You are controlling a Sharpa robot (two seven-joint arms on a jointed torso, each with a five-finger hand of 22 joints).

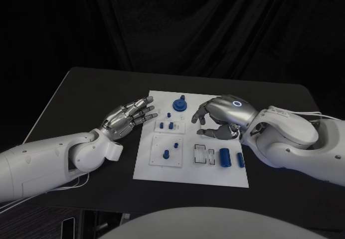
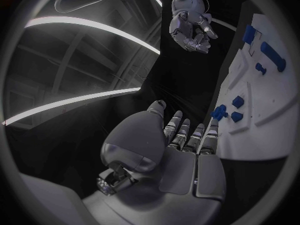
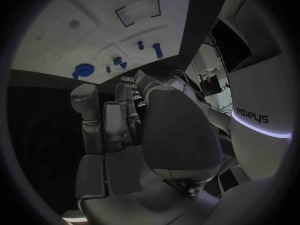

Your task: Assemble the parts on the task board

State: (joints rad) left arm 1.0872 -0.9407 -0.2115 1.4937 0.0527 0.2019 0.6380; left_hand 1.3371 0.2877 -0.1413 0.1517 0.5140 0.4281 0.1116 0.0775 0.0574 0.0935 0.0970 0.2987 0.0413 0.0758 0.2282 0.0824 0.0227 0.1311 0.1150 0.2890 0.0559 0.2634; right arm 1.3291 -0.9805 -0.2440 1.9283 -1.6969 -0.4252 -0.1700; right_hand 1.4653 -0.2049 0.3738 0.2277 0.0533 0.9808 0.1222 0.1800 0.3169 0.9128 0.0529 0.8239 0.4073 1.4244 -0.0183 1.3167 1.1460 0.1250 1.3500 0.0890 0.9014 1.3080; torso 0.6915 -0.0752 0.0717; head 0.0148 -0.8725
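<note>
I see the flat white rectangular task board (image 1: 162,171) lying in the middle of the matte black table (image 1: 79,94), its long side running away from me. On its far part stands a round blue knob-like part with a short stem (image 1: 180,104). Just nearer, a small raised white tile carries two little blue pegs (image 1: 167,125). Another white tile toward the near left holds an upright small blue pin (image 1: 166,153) with a second tiny blue piece beside it. At the near right, a blue cylinder (image 1: 224,157) lies on its side next to a slimmer blue bar (image 1: 240,160), both just beside two clear rectangular frames (image 1: 204,155).

The table top is dark and bare around the board, and black curtain hangs behind it.

My left silver many-fingered hand (image 1: 128,118) sits at the board's left edge, palm sideways, fingers straight and spread, fingertips just reaching the edge near the peg tile; it holds nothing. The left wrist view shows the same flat fingers (image 2: 187,135) pointing at the board's rim.

My right silver many-fingered hand (image 1: 219,115) hovers over the board's far right part, fingers loosely curled downward and apart, thumb tucked below. I see nothing in its grasp. It covers part of the board beneath it.
</note>
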